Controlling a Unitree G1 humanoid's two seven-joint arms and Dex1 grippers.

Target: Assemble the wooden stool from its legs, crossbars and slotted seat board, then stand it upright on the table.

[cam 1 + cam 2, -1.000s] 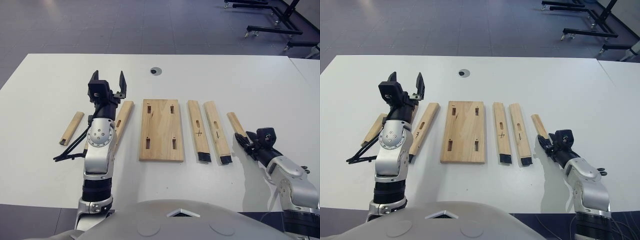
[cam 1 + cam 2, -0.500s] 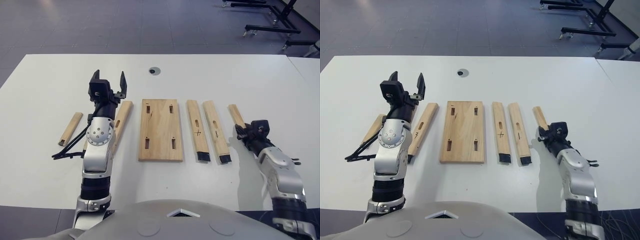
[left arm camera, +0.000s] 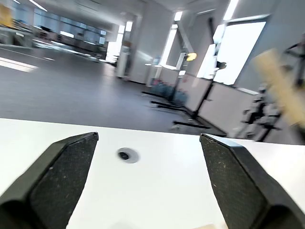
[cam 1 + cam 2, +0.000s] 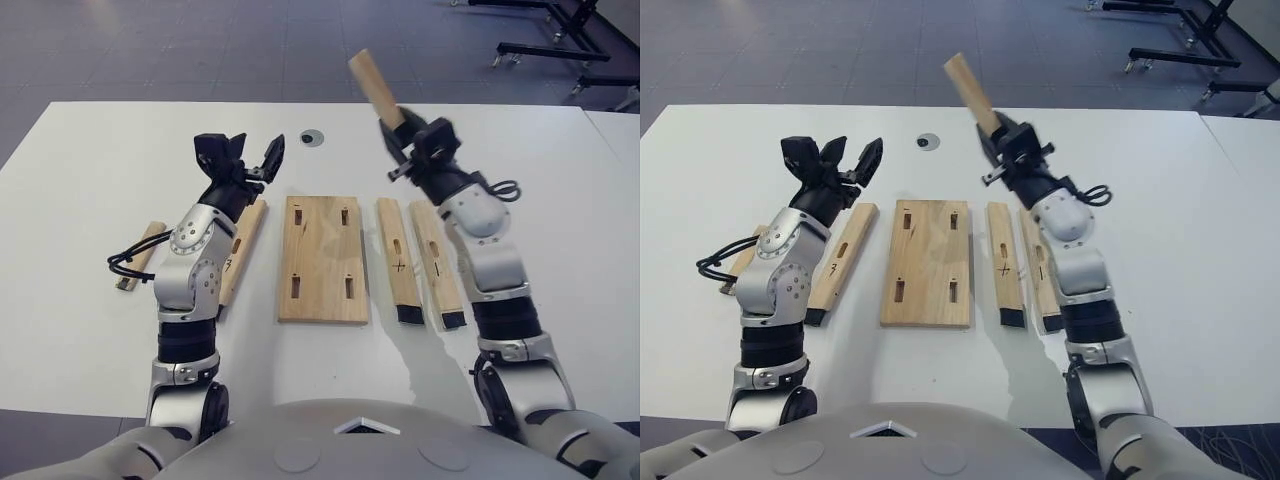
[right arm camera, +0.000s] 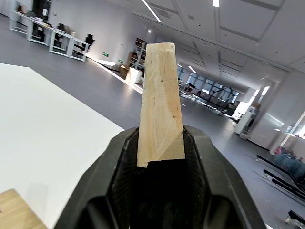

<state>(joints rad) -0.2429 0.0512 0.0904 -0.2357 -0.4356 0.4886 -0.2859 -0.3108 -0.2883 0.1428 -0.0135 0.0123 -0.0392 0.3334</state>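
Slotted seat board (image 4: 322,260) lies flat on the table (image 4: 560,200). Beyond the board's far right corner, the right gripper (image 4: 408,145) clamps a crossbar (image 4: 373,85) tilted upward. Off the board's far left corner, the left gripper (image 4: 245,157) hovers spread wide, empty. Two legs (image 4: 397,262) lie just right of the board.

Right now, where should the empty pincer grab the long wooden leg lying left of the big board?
Probably from straight above, pinching its two long edges near the far end. The leg lies flat on the table, clear of the seat board, and the open left pincer hovers near that end.
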